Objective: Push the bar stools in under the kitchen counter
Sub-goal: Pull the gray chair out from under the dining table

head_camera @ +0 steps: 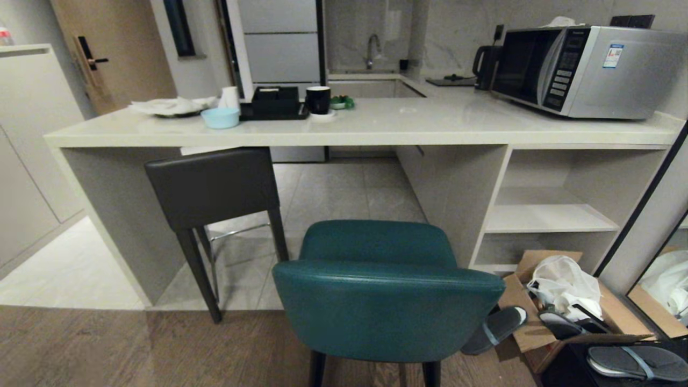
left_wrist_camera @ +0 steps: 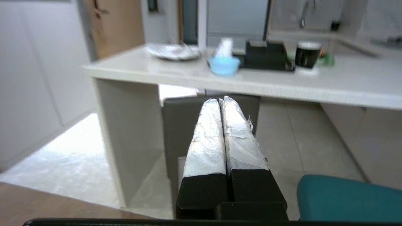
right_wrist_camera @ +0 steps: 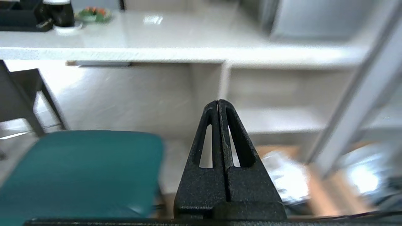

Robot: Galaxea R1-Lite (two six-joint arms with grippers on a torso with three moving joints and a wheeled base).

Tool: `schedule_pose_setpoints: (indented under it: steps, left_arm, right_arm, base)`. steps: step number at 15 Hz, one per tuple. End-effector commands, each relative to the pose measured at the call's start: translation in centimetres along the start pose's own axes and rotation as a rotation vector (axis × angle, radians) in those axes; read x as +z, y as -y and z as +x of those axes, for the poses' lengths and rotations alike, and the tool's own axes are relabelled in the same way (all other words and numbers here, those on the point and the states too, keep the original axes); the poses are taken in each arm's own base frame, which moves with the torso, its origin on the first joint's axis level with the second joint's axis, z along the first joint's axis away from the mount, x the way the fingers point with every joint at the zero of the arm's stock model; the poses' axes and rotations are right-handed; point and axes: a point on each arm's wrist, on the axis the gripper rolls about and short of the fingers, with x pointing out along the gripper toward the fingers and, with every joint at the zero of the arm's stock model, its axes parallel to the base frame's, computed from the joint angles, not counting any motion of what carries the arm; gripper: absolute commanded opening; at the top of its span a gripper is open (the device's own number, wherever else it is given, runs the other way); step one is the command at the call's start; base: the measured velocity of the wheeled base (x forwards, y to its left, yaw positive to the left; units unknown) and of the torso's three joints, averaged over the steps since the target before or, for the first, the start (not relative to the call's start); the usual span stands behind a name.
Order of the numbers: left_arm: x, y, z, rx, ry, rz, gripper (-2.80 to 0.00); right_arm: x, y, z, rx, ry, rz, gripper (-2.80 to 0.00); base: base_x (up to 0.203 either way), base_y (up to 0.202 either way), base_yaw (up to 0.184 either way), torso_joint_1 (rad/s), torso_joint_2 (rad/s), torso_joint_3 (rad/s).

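- Teal leather stool (head_camera: pixel 387 306) stands out on the wood floor, its curved back toward us, seat well short of the tabletop (head_camera: pixel 376 126) edge. Not pushed in yet, in our judgement.
- Dark grey-brown stool (head_camera: pixel 215 188) sits to the left, its flat back just under the tabletop's front edge and its legs at the line where tile meets wood. Looks mostly in; may need a final nudge, hard to tell from here.
- So roughly half done at best: the teal one is the clear remaining job, and the bay between the grey side panel and the open white shelves (head_camera: pixel 548 215) has room for it.
- Left hand (left_wrist_camera: pixel 221 102): taped fingers pressed together, fully closed, holding nothing. It points at the dark stool's back, apart from it, with no contact visible.
- Right hand (right_wrist_camera: pixel 219 103): black fingers closed tip to tip, empty. It sits above and beside the teal stool's right edge, aimed toward the shelves, touching nothing.
- Neither arm shows in the head view.
- Watch the cardboard box (head_camera: pixel 564 301) and slippers on the floor right of the teal stool when we push.
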Motion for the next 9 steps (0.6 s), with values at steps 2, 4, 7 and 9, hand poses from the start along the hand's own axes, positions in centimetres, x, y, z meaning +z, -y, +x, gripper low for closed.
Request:
schedule_pose_setpoints:
  steps: [2,4,7,9]
  left_arm:
    - [3.3,-3.4,-11.1,0.058,0.11,-0.011,-2.8]
    - [2.8,-3.8,-14.7,0.107,0.157,0.008,-2.8]
    - [-0.3,-4.0,-17.6,0.08,0.161,0.035,-2.8]
    - [-2.9,-4.2,-19.0,0.033,0.139,0.048,-2.8]
  right_arm:
    - [2.1,3.1,-10.8,-0.134,0.169,-0.049,-2.8]
    - [1.9,3.5,-14.5,-0.186,0.231,-0.099,-2.8]
    - [-0.2,3.6,-18.9,-0.161,0.248,-0.156,-2.8]
    - [-2.5,3.4,-21.3,-0.145,0.228,-0.172,-2.8]
  base:
    - [0.0,0.0,0.0,0.0,0.0,0.0]
    - [0.0,0.0,0.0,0.0,0.0,0.0]
    - [0.0,0.0,0.0,0.0,0.0,0.0]
    - [0.0,0.0,0.0,0.0,0.0,0.0]
